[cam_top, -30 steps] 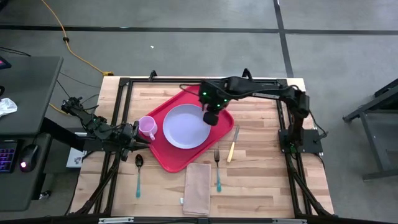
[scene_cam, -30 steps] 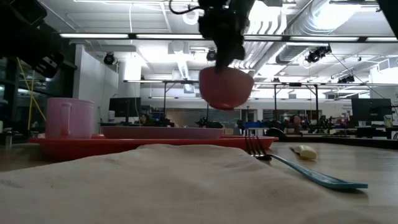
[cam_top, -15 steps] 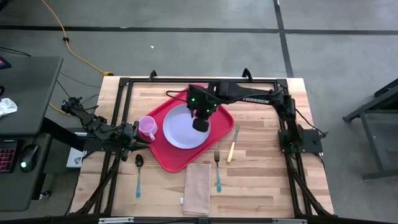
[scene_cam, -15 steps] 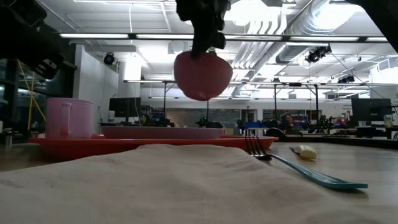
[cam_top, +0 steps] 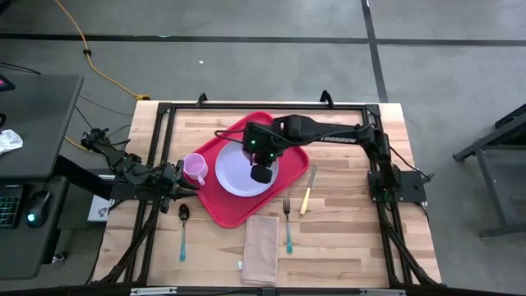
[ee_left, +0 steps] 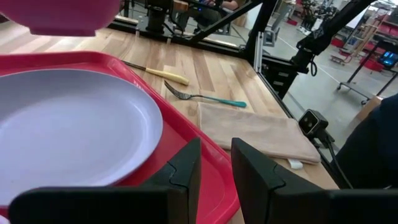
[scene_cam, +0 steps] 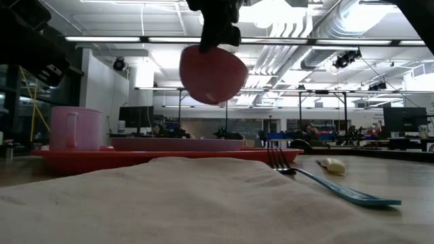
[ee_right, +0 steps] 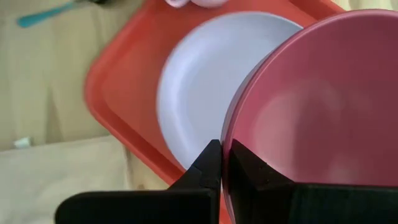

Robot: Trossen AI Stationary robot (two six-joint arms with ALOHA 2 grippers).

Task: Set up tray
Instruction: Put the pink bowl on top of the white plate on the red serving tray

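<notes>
The red tray (cam_top: 220, 205) lies mid-table and carries a lavender plate (cam_top: 237, 171) and a pink mug (cam_top: 195, 168). My right gripper (cam_top: 261, 171) hovers over the plate, shut on a pink bowl (scene_cam: 212, 73), which the gripper hides in the high view. The bowl also shows in the right wrist view (ee_right: 323, 106) and the left wrist view (ee_left: 62, 15). My left gripper (ee_left: 215, 171) waits open at the tray's left edge, beside the mug, touching nothing. My right gripper pinches the pink bowl's rim (ee_right: 229, 134), with one finger (ee_right: 208, 167) outside the wall and the other (ee_right: 252, 174) inside. The fingers come from above, pointing down. The bowl hangs below them, tilted and lifted clear above the plate (scene_cam: 180, 144).
A teal-handled spoon (cam_top: 182, 230) lies left of the tray. A folded tan napkin (cam_top: 261, 238), a teal-handled fork (cam_top: 288, 224) and a cream-handled knife (cam_top: 308, 191) lie near and right of it. The black frame rails run along the table's left and right sides.
My right gripper has carried the bowl toward the table's left and a little toward the near edge, from over the tray's right rim to over the plate. The bowl has stayed clear of the tray and has tipped more. The left arm kept still.
</notes>
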